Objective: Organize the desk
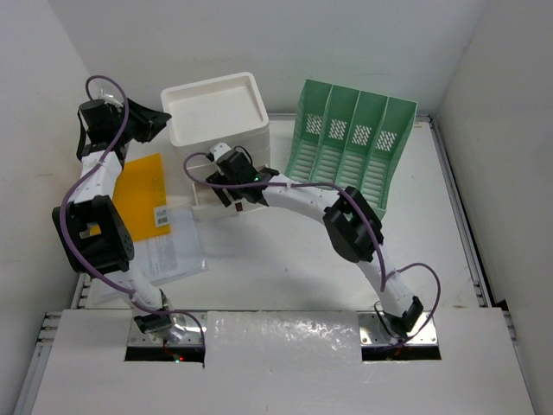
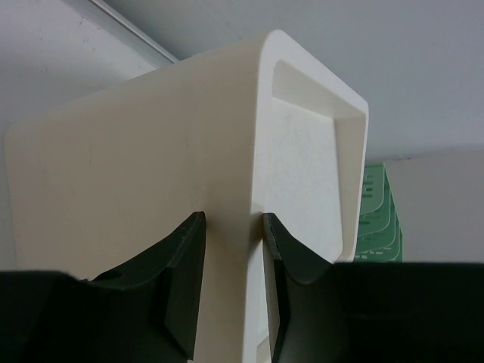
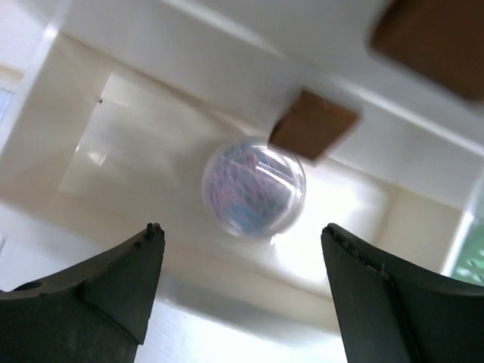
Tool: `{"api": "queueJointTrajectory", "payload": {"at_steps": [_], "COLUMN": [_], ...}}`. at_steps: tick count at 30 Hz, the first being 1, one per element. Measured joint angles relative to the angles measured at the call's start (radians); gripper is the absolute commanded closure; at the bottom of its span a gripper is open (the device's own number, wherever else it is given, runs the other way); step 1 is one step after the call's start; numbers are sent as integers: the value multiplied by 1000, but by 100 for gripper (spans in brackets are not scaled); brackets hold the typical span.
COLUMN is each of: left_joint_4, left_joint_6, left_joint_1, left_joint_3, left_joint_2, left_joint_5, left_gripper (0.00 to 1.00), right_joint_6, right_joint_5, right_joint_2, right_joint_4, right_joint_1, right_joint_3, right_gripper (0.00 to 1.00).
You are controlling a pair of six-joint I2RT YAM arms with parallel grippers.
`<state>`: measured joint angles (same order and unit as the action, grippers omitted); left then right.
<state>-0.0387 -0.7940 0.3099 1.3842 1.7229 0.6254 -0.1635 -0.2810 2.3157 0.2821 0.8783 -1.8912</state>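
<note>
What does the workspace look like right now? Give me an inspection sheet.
Surface: white desk, silver rails at its edges.
Job's things: white drawer box at the back with one drawer open; a clear tub of coloured clips lies inside it.
Clutter: yellow envelope and clear sleeve of papers on the left; green file rack at back right.
Grippers: left gripper clamped on the box's corner; right gripper open above the tub.
Cables: purple cables loop along both arms; no snag seen.
Surroundings: white walls; nothing else seen.
</note>
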Motion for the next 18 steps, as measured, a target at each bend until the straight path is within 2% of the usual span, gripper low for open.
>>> {"api": "queueJointTrajectory", "payload": {"at_steps": [4,8,9,11,12,15,16,18], "left_joint_4": [-1,1,1,2,3,3,3,2], "left_joint_6": [0,0,0,0,0,0,0,0], "left_joint_1": [1,3,3,4,5,5,5,6], "left_joint_3": [2,3,3,3,4,5,6,10], "left_joint_2": [2,5,5,6,7,8,10,12], "left_joint_5": [2,9,11,14,16,16,18,21], "left_gripper": [87,88,88,88,88,88,88,88], "right_joint_6": [34,38,18,-31,-55,-132,-147,-177], "right_joint_5": [-17,-101,-109,-113,-113,-116,-118,-121], "right_joint_2": [-143,-373,-418,-478,-485,-441,-417,-369], "right_joint_4": [-80,-259,-333,-447,-489,-599,-615,-645], "right_joint_1": [27,108,128,163,169,158,151,135], "right_joint_3": [178,483,562,702,750,853,865,872], "right_gripper": [24,39,48,58,66,82,91,97]}}
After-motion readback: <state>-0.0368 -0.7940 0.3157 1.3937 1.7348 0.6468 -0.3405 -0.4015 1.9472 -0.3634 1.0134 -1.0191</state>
